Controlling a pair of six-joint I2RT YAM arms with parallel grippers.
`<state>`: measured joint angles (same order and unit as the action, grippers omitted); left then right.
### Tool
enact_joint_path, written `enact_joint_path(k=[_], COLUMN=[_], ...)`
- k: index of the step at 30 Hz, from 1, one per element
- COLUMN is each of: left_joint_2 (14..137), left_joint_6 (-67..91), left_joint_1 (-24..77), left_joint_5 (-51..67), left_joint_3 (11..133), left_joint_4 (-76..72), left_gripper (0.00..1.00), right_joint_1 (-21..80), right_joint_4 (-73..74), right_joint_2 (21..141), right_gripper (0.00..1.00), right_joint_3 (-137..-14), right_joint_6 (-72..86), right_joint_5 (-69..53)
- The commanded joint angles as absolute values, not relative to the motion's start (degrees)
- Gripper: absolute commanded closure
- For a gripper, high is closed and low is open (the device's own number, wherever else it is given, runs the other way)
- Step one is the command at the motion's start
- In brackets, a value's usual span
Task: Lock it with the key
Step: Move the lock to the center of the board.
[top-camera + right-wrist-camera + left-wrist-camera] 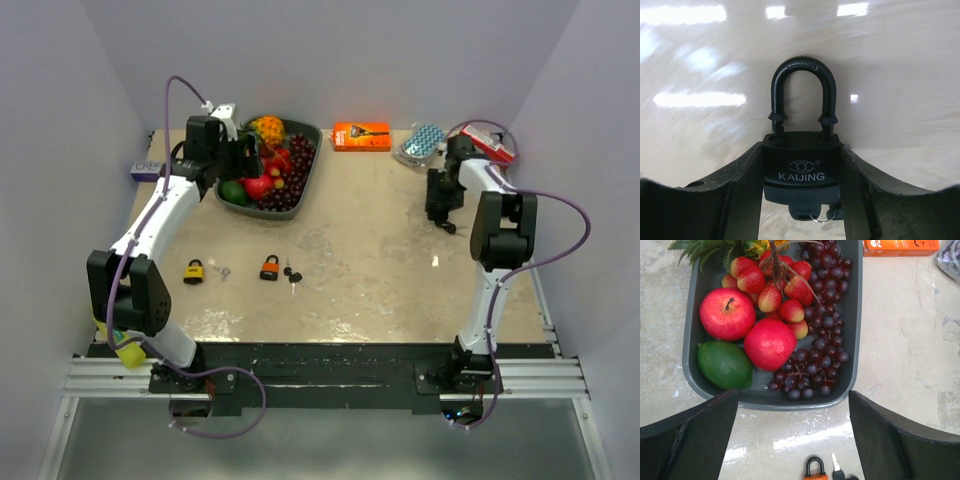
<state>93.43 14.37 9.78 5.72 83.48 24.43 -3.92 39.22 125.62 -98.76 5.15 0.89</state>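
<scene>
Right gripper point(443, 210), at 2 o'clock on the table point(380, 270) in the top view, is clenched on a black padlock point(801, 165). Its wrist view shows the fingers point(740, 185) pressing the two sides of the body, with the shackle pointing to 12 o'clock and only the right leg down in the body. Left gripper point(243, 157) hangs released, jaws spread, over the fruit tray point(312, 170) at 11 o'clock. An orange padlock point(270, 267) lies at 8 o'clock with loose keys point(291, 275) just beside it, and a yellow padlock point(194, 271) lies further toward 9. Smallest is the key point(807, 214) with its ring, peeking out at 6 o'clock under the black padlock; I cannot tell whether it sits in the keyhole.

My worry is that the key is mostly hidden between the fingers, so the left gripper may clip them or snag the ring. Turning force could also twist the smooth body loose.
</scene>
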Motion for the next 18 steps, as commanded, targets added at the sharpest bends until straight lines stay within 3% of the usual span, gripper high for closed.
enact_joint_path(k=[1,7,12,15,16,18], left_joint_2=[89.39,87.02,86.31,85.96,85.78,85.34], left_joint_6=[14.5,14.85,15.56,15.73,15.73,15.82], left_joint_1=[9.23,8.97,7.91,7.38,7.38,7.29], left_joint_5=[7.82,7.65,9.31,10.72,11.16,11.6], left_joint_3=[81.13,77.61,76.46,76.03,75.76,75.15], left_joint_4=[21.36,19.95,20.65,20.83,20.74,20.39], left_gripper=[0.05,0.05,0.02,0.01,0.01,0.01], right_joint_1=[6.14,14.58,16.61,16.61,16.7,16.61], right_joint_4=[40.08,37.01,36.04,34.98,34.55,33.67], right_joint_2=[118.5,112.24,112.24,110.4,109.78,107.77], right_gripper=[1.0,1.0,0.98,0.58,0.4,0.3], right_joint_3=[-92.56,-83.5,-80.25,-78.05,-77.44,-75.59], right_joint_6=[-18.49,-35.13,-38.75,-40.34,-40.6,-40.78], right_joint_5=[-9.65,-16.08,-14.77,-13.63,-13.54,-13.1])
